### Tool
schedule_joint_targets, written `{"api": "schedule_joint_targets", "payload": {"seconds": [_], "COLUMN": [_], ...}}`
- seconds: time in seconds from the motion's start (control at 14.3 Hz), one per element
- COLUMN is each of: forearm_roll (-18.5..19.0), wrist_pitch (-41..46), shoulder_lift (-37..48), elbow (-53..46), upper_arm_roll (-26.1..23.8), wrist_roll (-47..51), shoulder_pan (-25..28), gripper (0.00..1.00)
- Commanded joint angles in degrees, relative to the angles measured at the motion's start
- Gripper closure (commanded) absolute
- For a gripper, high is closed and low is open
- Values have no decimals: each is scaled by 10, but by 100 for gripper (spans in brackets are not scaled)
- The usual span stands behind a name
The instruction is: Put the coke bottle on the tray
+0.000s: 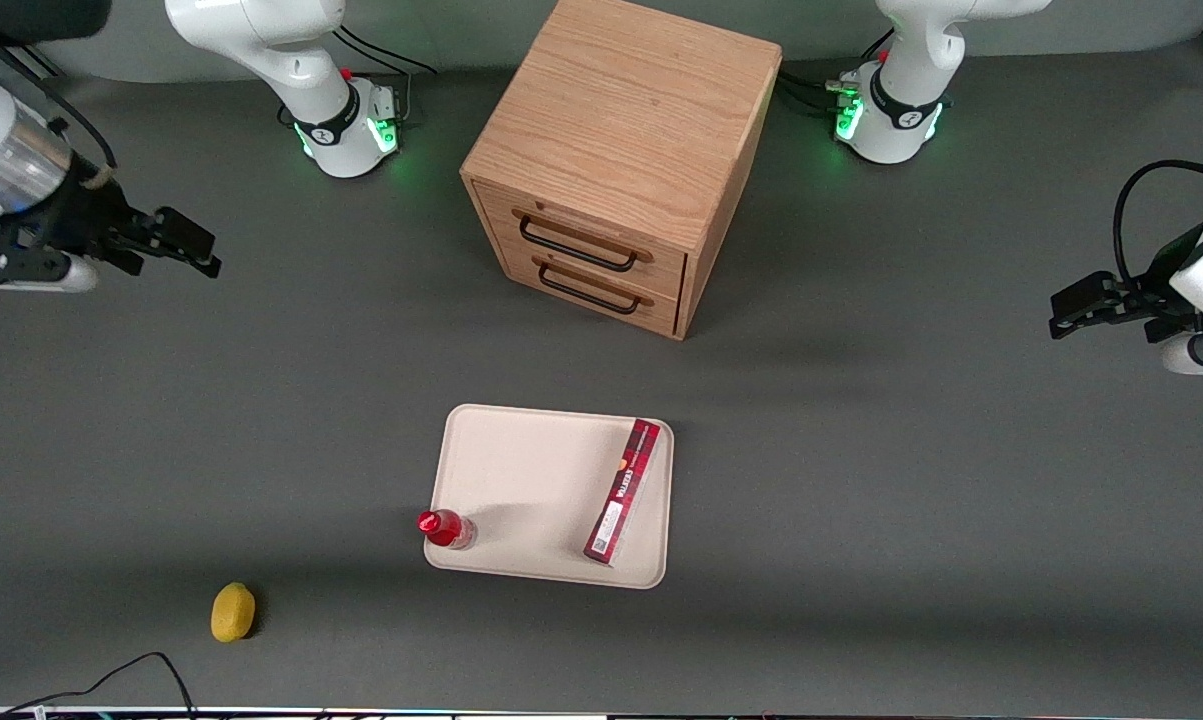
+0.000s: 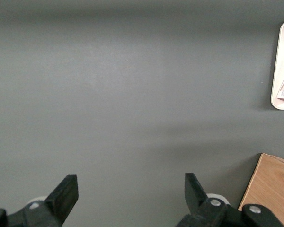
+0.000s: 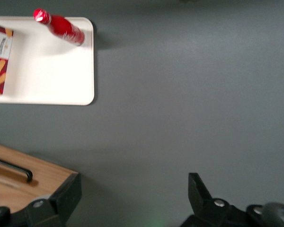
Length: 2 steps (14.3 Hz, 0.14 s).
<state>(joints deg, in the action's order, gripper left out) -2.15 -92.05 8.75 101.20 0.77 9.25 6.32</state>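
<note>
We see the coke bottle upright on the tray corner at lower centre, our gripper released, upper left of the frame, well apart.

Robot lab: bench-mounted arms

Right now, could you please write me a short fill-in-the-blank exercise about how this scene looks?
1. The coke bottle stands upright on a corner of the ____.
2. The long red box lies on the tray, farther from the working arm than the ____.
3. The yellow lemon rests on the ____, off the tray.
4. The gripper, far from the bottle, holds ____.

Missing words: tray; bottle; table; nothing
</note>
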Motion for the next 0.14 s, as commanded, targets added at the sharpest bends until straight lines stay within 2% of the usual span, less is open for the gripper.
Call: {"api": "schedule_joint_targets", "payload": {"seconds": [0.0,0.07], "forearm_roll": [-10,-10], "wrist_pitch": [4,7], "shoulder_lift": [11,9], "elbow": [13,13], "upper_arm_roll": [-2,-3], "wrist_roll": [-39,-39], "shoulder_pan": [-3,-3], "gripper": [0,0]}}
